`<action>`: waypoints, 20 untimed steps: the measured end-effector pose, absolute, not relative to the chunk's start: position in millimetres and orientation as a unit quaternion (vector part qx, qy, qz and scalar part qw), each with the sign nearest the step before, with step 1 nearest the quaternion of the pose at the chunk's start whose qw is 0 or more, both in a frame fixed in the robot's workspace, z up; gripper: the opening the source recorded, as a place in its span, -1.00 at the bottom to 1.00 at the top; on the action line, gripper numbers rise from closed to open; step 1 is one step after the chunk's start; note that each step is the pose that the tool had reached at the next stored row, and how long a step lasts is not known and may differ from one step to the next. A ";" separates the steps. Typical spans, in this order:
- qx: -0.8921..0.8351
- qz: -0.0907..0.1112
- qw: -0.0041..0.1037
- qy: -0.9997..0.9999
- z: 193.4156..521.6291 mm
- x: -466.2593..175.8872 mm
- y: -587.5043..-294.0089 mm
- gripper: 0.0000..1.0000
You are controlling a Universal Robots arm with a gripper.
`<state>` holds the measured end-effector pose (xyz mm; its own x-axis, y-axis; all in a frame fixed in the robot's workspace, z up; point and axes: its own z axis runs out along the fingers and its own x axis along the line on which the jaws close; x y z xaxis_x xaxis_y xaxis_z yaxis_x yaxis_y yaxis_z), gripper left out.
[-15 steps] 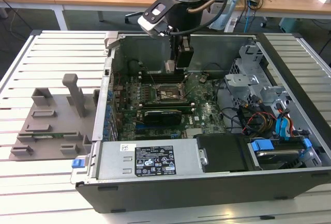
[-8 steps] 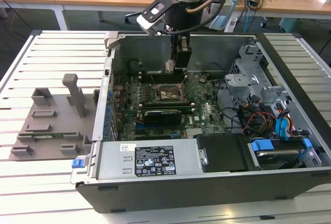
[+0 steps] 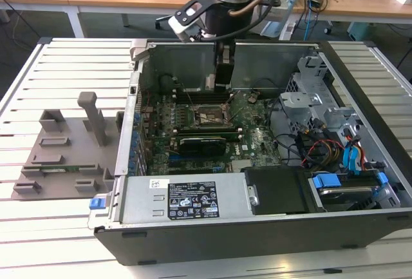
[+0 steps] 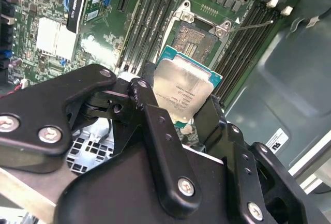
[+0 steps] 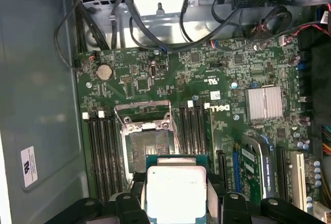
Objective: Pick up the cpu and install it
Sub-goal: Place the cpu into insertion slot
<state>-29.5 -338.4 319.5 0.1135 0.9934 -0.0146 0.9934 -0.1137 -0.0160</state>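
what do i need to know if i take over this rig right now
Gripper: shut on the cpu, gripping it by its edges inside the open computer case.
Cpu: held in the air over the motherboard, close to the empty socket, not in it.
Done: pickup.
Left: the cpu is not yet seated in the socket.

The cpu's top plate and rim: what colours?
The cpu has a silver-grey plate and a teal-green rim, clearest in the second wrist view.
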 end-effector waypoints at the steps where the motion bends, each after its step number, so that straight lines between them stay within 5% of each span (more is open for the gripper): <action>1: -0.748 0.011 0.001 -0.663 319.5 -29.5 -338.3 0.09; 20: -0.792 0.011 0.002 -0.610 319.1 -29.5 -338.3 0.09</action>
